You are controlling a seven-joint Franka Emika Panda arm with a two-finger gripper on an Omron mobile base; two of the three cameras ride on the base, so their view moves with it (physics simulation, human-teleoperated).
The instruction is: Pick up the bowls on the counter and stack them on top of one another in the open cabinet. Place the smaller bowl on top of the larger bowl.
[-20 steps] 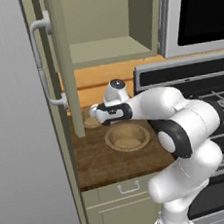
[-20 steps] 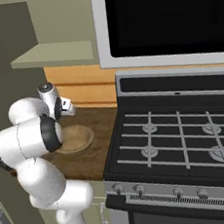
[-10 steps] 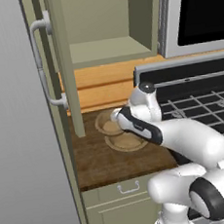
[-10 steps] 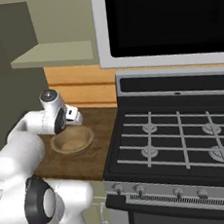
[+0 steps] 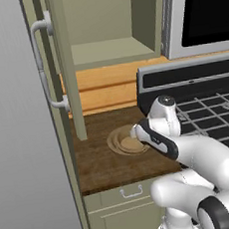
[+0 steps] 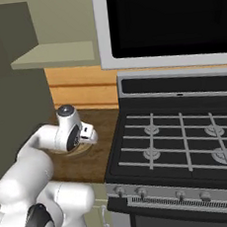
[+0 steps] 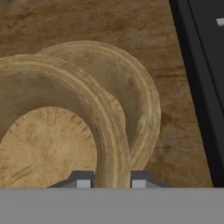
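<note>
Two tan wooden bowls sit together on the dark wood counter (image 5: pixel 100 170) beside the stove. The larger bowl (image 5: pixel 117 137) (image 7: pixel 135 92) (image 6: pixel 80 150) rests flat. The smaller bowl (image 7: pixel 48 144) (image 5: pixel 133 145) leans against or partly over it, nearest the hand. My gripper (image 7: pixel 111 180) (image 5: pixel 137 132) (image 6: pixel 91 135) is low over the bowls and shut, with the smaller bowl's rim pinched between its fingertips (image 7: pixel 83 180). The open cabinet (image 5: pixel 111 51) (image 6: pixel 54 54) stands above the counter, its shelf bare.
The cabinet's tall door (image 5: pixel 64 66) with a silver handle (image 5: pixel 45 68) swings out at the left of the counter. A black stove (image 6: pixel 181 145) (image 5: pixel 211 109) borders the counter on the right, under a microwave (image 6: pixel 170 20). A drawer front (image 5: pixel 129 192) sits below the counter edge.
The hand carried the smaller bowl from the back left of the counter to over the larger bowl. The jaws have closed a little more on the bowl's rim.
</note>
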